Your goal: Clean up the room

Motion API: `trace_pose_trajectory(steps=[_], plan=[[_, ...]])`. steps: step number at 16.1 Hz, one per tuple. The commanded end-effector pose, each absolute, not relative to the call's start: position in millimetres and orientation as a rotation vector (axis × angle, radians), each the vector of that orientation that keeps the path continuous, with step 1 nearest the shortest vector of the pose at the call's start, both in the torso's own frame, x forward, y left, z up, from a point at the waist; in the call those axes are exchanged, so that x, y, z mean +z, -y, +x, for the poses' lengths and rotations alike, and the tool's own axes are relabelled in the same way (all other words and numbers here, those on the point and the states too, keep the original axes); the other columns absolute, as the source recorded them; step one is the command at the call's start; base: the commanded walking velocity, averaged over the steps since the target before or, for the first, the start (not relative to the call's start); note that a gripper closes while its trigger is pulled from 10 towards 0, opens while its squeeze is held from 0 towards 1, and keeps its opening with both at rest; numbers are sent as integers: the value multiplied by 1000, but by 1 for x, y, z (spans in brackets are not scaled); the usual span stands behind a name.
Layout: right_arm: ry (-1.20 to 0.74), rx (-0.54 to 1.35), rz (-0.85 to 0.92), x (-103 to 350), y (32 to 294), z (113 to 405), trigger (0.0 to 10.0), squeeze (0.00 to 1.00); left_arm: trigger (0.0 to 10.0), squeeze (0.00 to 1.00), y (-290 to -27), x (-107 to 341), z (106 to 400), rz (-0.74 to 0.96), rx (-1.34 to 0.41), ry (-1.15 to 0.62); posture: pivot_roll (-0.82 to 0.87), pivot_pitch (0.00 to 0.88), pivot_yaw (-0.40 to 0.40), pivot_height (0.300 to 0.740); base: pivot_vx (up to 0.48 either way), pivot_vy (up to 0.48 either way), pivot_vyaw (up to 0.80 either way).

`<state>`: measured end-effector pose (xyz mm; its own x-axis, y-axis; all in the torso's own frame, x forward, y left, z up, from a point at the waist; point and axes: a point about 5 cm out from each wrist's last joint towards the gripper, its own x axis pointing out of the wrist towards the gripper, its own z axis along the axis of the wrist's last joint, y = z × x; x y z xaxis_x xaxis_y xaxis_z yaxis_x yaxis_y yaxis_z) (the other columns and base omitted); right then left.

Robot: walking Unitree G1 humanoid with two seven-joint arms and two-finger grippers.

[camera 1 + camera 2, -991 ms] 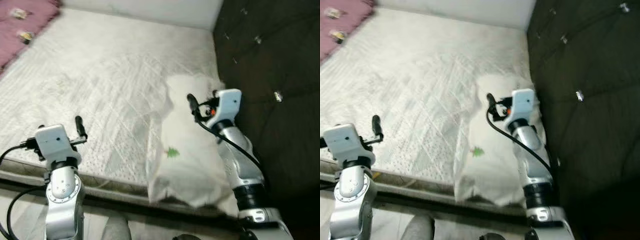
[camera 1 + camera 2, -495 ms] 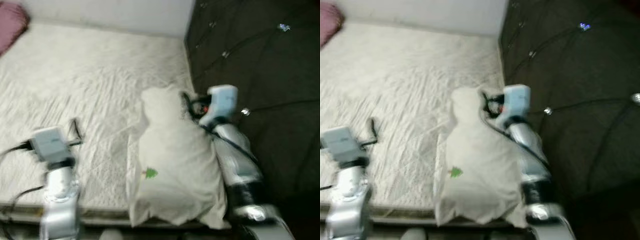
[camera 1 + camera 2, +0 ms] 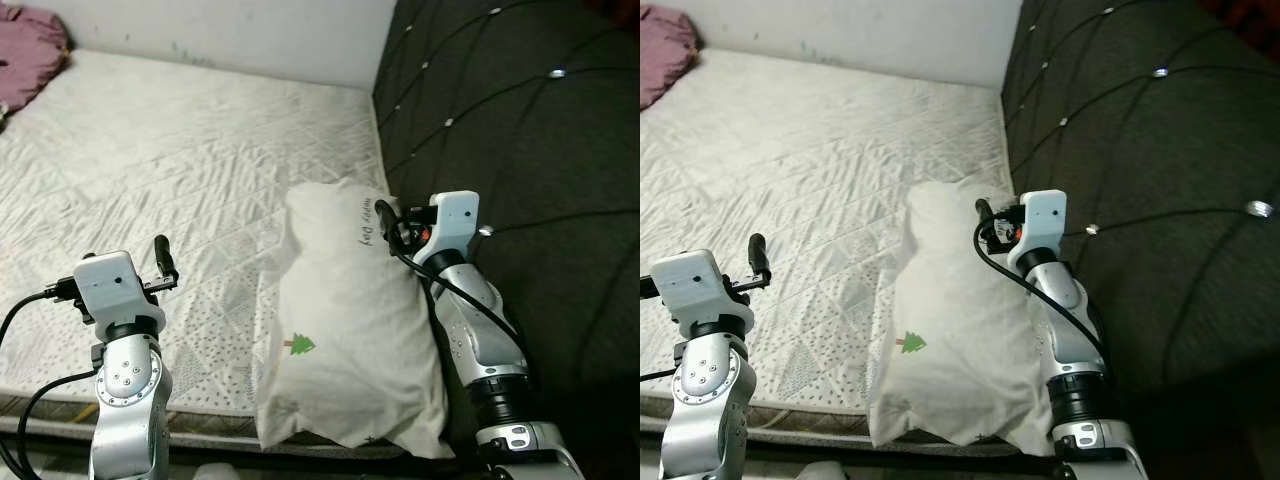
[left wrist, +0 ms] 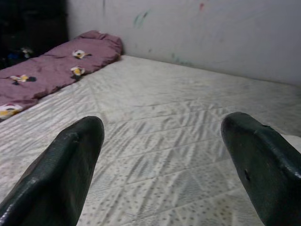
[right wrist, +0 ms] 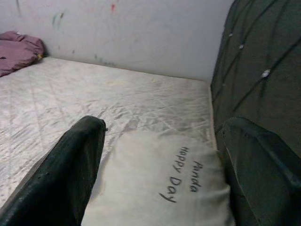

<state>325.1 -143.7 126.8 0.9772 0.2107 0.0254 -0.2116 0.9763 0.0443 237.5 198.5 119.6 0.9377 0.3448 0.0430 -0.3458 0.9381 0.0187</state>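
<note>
You are looking down at a bare mattress with a quilted white surface. A white pillow lies along the mattress's right edge, pressed up against the dark tufted headboard. Its near end overhangs the mattress's front edge. It carries a small green tree print on the front half and the words "Happy Day" near the far end.

Your right gripper hangs just above the pillow's far end, beside the headboard, with its fingers spread wide apart and nothing between them. From the head views you cannot tell whether the fingertips touch the fabric.

Your left gripper is held over the mattress near its front edge, well apart from the pillow, pointing across the bed. Its fingers are also wide apart and empty.

A purple blanket with small cartoon prints lies bunched at the mattress's far left corner, against the pale wall that runs along the far edge.
</note>
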Motion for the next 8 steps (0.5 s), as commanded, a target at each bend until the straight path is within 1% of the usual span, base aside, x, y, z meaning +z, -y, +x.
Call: trace_pose_trajectory(steps=[1, 4, 5, 7, 8], plan=[[18, 196, 45, 128, 149, 325, 10000, 0, 10000, 0, -194, 118, 239, 10, 324, 33, 48, 0, -84, 740, 0, 480, 0], [14, 199, 46, 127, 147, 326, 10000, 0, 10000, 0, -193, 118, 239, 11, 321, 33, 52, 0, -85, 740, 0, 480, 0], [9, 203, 46, 126, 146, 326, 10000, 0, 10000, 0, -193, 118, 239, 9, 321, 34, 52, 0, -85, 740, 0, 480, -500], [10, 209, 49, 126, 145, 326, 10000, 0, 10000, 0, -193, 118, 239, 9, 321, 35, 52, 0, -85, 740, 0, 480, -800], [11, 211, 50, 126, 144, 326, 10000, 0, 10000, 0, -193, 118, 239, 9, 321, 34, 53, 0, -86, 740, 0, 480, 0]])
